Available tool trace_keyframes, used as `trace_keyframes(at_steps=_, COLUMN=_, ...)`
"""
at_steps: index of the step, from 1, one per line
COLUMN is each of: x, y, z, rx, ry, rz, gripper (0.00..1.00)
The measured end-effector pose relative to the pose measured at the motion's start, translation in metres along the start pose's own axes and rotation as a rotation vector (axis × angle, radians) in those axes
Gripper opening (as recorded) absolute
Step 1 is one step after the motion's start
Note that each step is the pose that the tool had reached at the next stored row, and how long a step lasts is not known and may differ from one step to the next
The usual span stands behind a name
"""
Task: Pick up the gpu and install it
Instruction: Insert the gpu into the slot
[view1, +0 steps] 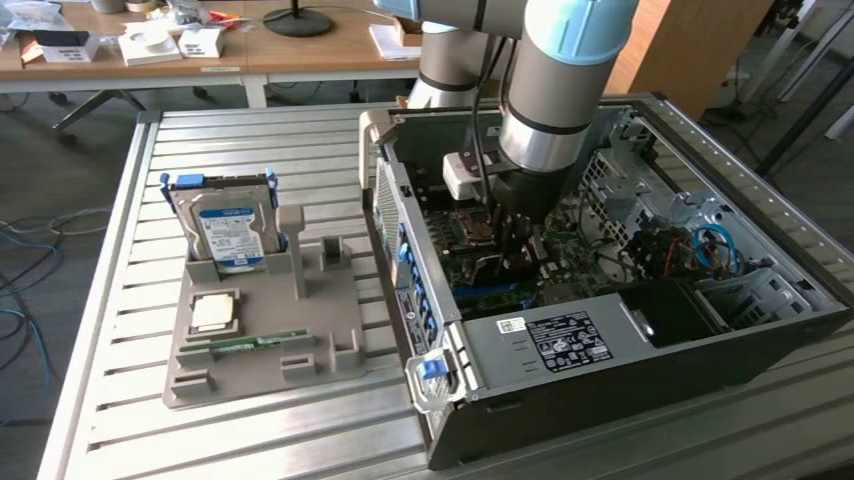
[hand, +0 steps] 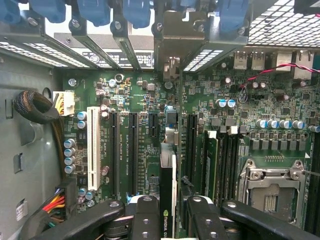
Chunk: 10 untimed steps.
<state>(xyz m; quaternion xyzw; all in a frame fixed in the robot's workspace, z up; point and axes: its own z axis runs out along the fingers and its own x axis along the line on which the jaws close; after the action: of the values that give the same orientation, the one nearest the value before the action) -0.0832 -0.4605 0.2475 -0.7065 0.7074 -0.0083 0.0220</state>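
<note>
We see gripper (hand: 167, 220) inside PC case (view1: 747, 340), fingers (hand: 145, 220) partly closed, clamping gpu (hand: 166, 195) edge-on above motherboard (hand: 250, 115). Install step underway; we judge next move needs card aligned over slot (hand: 191, 145).

A slatted metal table (view1: 120, 300) stands on grey floor (view1: 54, 190), with a cluttered wooden desk (view1: 287, 50) behind it.
</note>
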Motion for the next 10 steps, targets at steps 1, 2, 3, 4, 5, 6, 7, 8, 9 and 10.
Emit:
trace_keyframes(at_steps=1, x=0.0, y=0.0, z=0.0002, rx=0.0001, ry=0.0, rz=0.0, gripper=0.26)
trace_keyframes(at_steps=2, x=0.0, y=0.0, z=0.0002, rx=0.0001, ry=0.0, rz=0.0, gripper=0.26)
trace_keyframes(at_steps=3, x=0.0, y=0.0, z=0.0002, rx=0.0, ry=0.0001, rz=0.0, gripper=0.26)
trace_keyframes(at_steps=4, x=0.0, y=0.0, z=0.0002, rx=0.0001, ry=0.0001, rz=0.0, gripper=0.26)
trace_keyframes(at_steps=5, x=0.0, y=0.0, z=0.0002, rx=0.0001, ry=0.0, rz=0.0, gripper=0.26)
trace_keyframes(at_steps=6, x=0.0, y=0.0, z=0.0002, rx=0.0001, ry=0.0, rz=0.0, gripper=0.26)
trace_keyframes(at_steps=7, x=0.0, y=0.0, z=0.0002, rx=0.0001, ry=0.0, rz=0.0, gripper=0.26)
trace_keyframes(at_steps=8, x=0.0001, y=0.0, z=0.0004, rx=0.0, ry=0.0001, rz=0.0, gripper=0.26)
trace_keyframes(at_steps=9, x=0.0001, y=0.0, z=0.0005, rx=0.0, ry=0.0, rz=0.0, gripper=0.26)
trace_keyframes(at_steps=10, x=0.0001, y=0.0001, z=0.0005, rx=0.0, ry=0.0001, rz=0.0, gripper=0.26)
